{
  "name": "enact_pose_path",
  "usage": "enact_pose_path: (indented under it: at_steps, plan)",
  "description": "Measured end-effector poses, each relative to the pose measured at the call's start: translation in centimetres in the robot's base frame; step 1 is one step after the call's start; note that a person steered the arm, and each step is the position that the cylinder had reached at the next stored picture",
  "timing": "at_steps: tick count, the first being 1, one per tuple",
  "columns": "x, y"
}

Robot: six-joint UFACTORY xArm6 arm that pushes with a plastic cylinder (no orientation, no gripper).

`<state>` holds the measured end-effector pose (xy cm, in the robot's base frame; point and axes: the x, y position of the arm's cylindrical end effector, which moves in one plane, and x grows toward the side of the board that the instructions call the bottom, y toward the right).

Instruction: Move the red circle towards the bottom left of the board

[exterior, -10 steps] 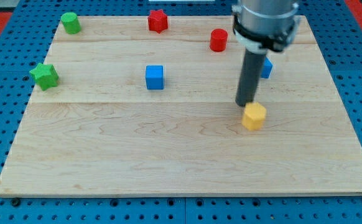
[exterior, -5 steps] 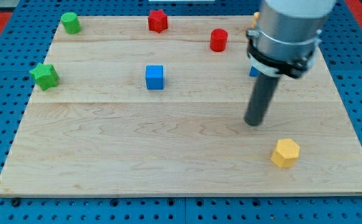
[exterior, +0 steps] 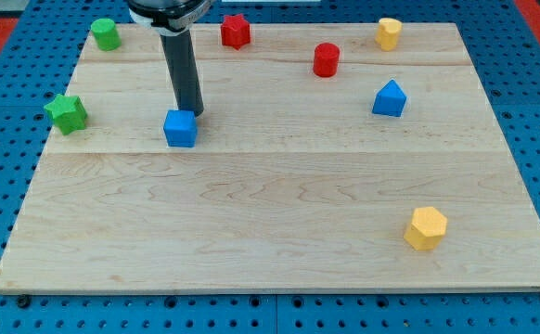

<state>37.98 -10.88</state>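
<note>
Touching blue cube (exterior: 180,128) far-right edge, rod tip (exterior: 194,113) sits well left of red circle (exterior: 325,59). Rod fitted, state untellable. Advice: circle beyond cylinder's far-right side, push near-left across surface (exterior: 251,213).

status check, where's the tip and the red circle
My tip at blue cube, upper-right edge. Red circle untouched, top right of centre. Cube sits toward its bottom-left route.

my tip (exterior: 194,112) touching blue cube (exterior: 180,128) at its upper right | red circle (exterior: 326,59) well to the view's right, near top | red star (exterior: 236,31) top centre | green cylinder (exterior: 106,33) top left | green star (exterior: 67,112) left edge | yellow cylinder (exterior: 389,33) top right | blue triangular block (exterior: 390,98) right | yellow hexagon (exterior: 426,228) bottom right | wooden desk (exterior: 251,232)
</note>
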Motion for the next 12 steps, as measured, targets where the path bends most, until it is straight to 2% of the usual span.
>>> enact_pose_path:
  at_steps: [4, 5, 8, 9, 10, 11, 12]
  plan:
    - [2.0, -0.6]
    - [2.6, -3.4]
    - [12.9, 1.1]
    - [10.2, -5.8]
    - [15.7, -4.5]
    - [17.4, 4.3]
    - [12.2, 1.4]
